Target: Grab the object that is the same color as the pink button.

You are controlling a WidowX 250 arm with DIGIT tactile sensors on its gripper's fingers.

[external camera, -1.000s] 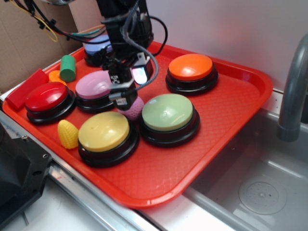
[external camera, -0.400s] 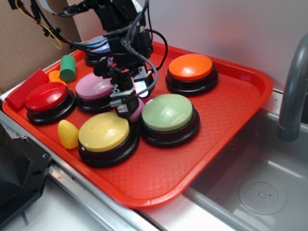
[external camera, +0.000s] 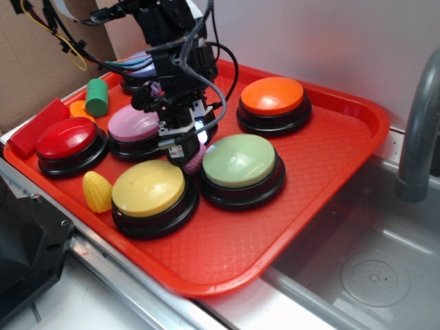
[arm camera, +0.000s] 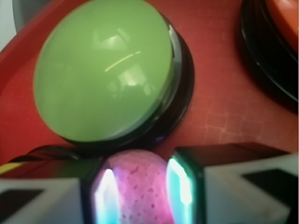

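I see tool [arm camera: 135, 196] clamped on pink ball [arm camera: 135, 186] | between pink button [external camera: 134, 124] and green button [external camera: 239, 160] | likely light, dimpled, rolls; squeeze its middle.

Toy kitchen counter set up as a robot test bench.
A steel sink basin [external camera: 364, 268] and grey faucet [external camera: 418, 130] sit right of the gripper [external camera: 184, 152]; a red tray [external camera: 330, 199] lies under it, cardboard [external camera: 34, 69] and loose cables [external camera: 62, 41] behind.
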